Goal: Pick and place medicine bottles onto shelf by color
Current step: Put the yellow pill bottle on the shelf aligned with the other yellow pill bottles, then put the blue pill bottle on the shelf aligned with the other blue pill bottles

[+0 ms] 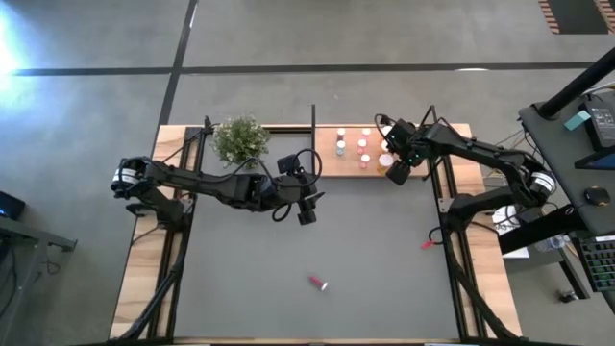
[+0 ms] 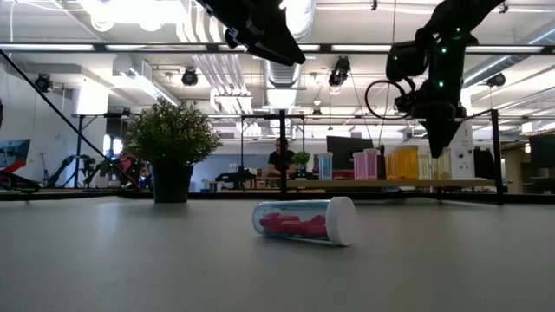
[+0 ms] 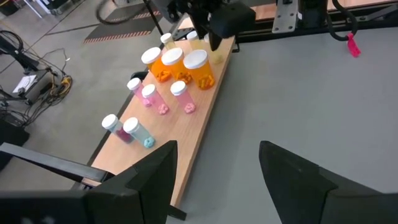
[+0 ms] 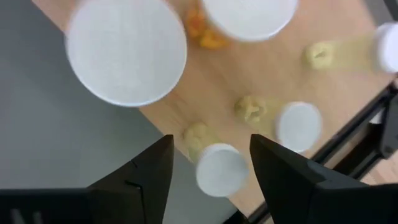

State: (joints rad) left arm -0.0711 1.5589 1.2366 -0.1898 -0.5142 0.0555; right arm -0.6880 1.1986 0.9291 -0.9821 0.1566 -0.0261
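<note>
The shelf (image 1: 332, 163) lies at the table's far edge, with several white-capped bottles standing on it: orange (image 3: 186, 65), pink (image 3: 152, 96) and yellow-green (image 4: 323, 55). One light-blue bottle (image 1: 318, 282) lies on its side on the tabletop nearer the front; it also shows in the low view (image 2: 303, 223). My right gripper (image 1: 397, 173) hangs open over the shelf's right end, fingers pointing down on either side of a small yellow-green bottle (image 4: 222, 169), above its cap. My left gripper (image 1: 307, 209) is open and empty over the table, just in front of the shelf's left part.
A green potted plant (image 1: 240, 139) stands at the far left, beside the shelf. Thin black posts (image 1: 313, 125) rise at the shelf's edges. A small red object (image 1: 428, 244) lies near the table's right rail. A person (image 2: 279, 156) sits in the room behind.
</note>
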